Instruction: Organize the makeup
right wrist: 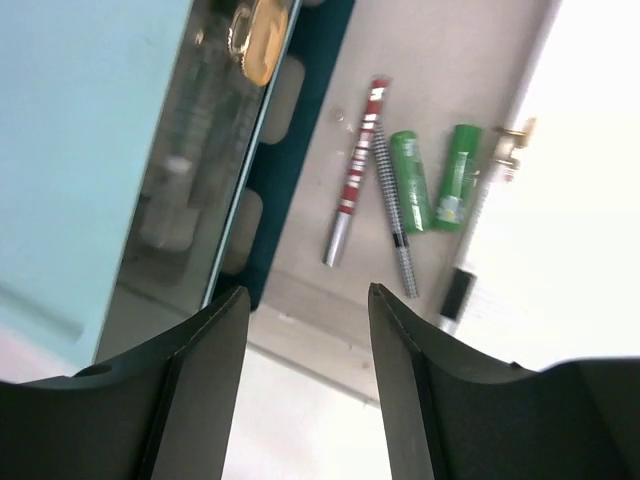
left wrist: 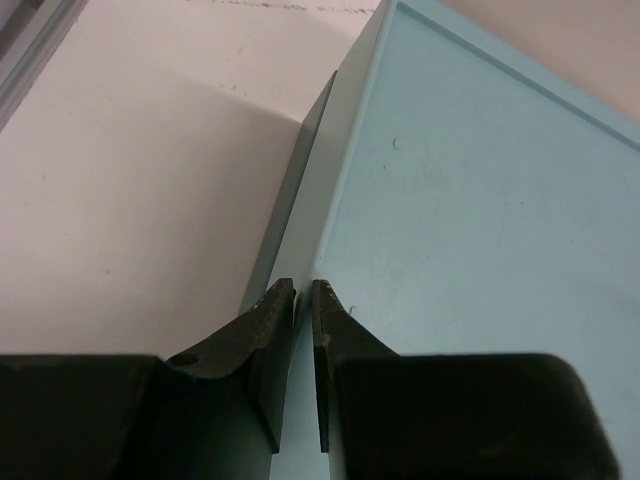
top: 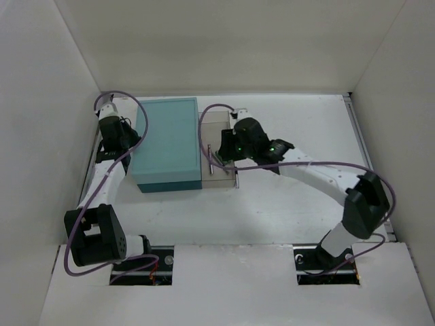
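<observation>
The makeup lies in a beige tray (top: pixel 219 178) against the right side of the teal box (top: pixel 166 139). On the tray floor are a red-and-silver pencil (right wrist: pixel 355 180), a grey checkered pencil (right wrist: pixel 394 205) and two green tubes (right wrist: pixel 410 182) (right wrist: pixel 458 175). A black-and-white stick (right wrist: pixel 456 296) lies at the tray's right wall. A round gold-brown piece (right wrist: pixel 258 35) shows at the top by the box. My right gripper (right wrist: pixel 306 290) hangs open and empty over the tray's near end. My left gripper (left wrist: pixel 304 285) is shut at the box's left edge; whether it pinches the rim is unclear.
The teal box (left wrist: pixel 480 200) fills most of the left wrist view, with white table (left wrist: pixel 140 170) to its left. White walls enclose the table on three sides. The right arm (top: pixel 319 173) arcs across the table's right half.
</observation>
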You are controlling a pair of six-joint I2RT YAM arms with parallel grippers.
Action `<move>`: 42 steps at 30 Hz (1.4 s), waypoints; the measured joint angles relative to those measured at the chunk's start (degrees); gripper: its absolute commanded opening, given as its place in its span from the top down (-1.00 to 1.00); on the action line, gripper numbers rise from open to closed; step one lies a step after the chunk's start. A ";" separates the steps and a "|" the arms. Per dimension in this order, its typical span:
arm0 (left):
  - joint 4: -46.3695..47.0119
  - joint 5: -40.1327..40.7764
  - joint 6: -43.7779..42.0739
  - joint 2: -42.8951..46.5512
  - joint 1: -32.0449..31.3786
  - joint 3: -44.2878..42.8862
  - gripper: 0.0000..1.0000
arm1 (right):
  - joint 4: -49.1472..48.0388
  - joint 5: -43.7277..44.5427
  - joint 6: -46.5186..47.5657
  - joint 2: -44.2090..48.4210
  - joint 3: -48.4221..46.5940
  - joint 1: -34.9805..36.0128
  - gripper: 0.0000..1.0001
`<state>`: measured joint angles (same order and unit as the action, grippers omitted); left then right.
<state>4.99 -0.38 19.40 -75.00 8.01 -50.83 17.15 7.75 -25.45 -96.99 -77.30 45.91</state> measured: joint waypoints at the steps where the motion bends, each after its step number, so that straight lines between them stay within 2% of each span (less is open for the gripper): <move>1: 0.46 -0.33 0.02 -0.37 0.13 -0.11 0.79 | -0.24 0.17 -0.28 2.97 1.86 -0.61 -0.15; 6: 1.92 -2.45 0.07 -2.19 1.11 -0.98 0.79 | -1.40 2.01 -2.97 13.40 11.87 -6.32 -0.18; 12: 1.79 -5.33 0.04 -3.37 2.27 -2.12 0.80 | -0.22 4.04 -6.93 9.40 19.71 -9.92 -0.18; 16: 1.68 -5.66 0.00 -3.37 2.43 -2.16 0.80 | 0.20 3.87 -8.74 4.59 20.04 -8.79 -0.18; 33: 1.42 -5.57 -0.02 -3.19 2.51 -2.16 0.79 | -3.78 2.64 -11.56 -5.27 16.46 -3.21 -0.15; 35: 1.42 -5.53 -0.02 -3.15 2.56 -2.16 0.79 | -3.91 4.17 -11.80 -5.84 15.89 -2.54 0.03; 36: 1.40 -5.53 -0.02 -3.15 2.56 -2.16 0.79 | -3.91 5.14 -11.93 -5.92 15.89 -2.23 0.27; 39: 1.38 -5.51 -0.04 -3.13 2.56 -2.16 0.79 | -3.43 7.76 -12.70 -6.25 15.89 -1.57 0.65; 42: 1.38 -5.51 -0.02 -3.13 2.56 -2.16 0.79 | -3.23 9.29 -13.38 -6.10 16.06 -1.51 0.86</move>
<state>6.37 -5.89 19.38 -78.13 10.57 -52.99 13.91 17.04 -38.83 -103.09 -61.23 44.40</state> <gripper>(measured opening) 0.108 0.140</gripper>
